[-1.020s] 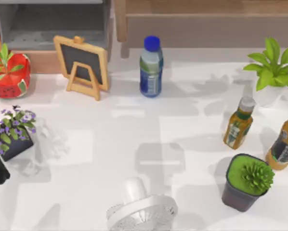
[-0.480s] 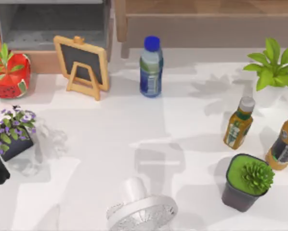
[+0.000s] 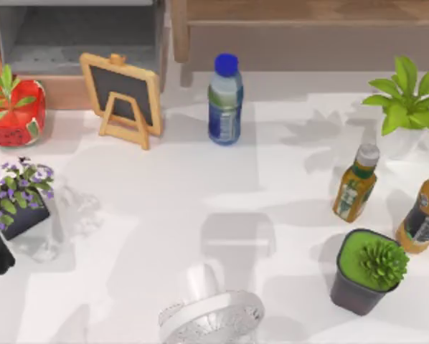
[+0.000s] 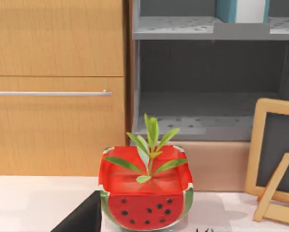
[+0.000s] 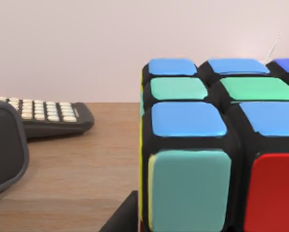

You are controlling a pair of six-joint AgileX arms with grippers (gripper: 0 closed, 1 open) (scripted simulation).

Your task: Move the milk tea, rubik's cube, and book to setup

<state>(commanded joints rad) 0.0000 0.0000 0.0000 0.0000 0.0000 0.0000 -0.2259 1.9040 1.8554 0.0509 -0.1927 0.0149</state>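
Right tool: up close to rubik's cube (image 5: 217, 145), cube directly ahead on wooden shelf, calculator (image 5: 43, 116) off to one side. Finger state: cannot tell. Cube has no long axis, so any face pair suits. Right arm judged nearer. Left arm parked by watermelon planter (image 4: 145, 193), facing cabinet.

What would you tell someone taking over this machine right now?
Left pincer: at the table's left side, facing the watermelon pot; grip unclear.
Right pincer: right up against the rubik's cube; grip unclear.
The cube is at a wooden surface, near a calculator.
Possible book, teal and white, is on the upper shelf.
Done: can't tell.
Left: confirm the cube's placement, locate the milk tea, move the book.
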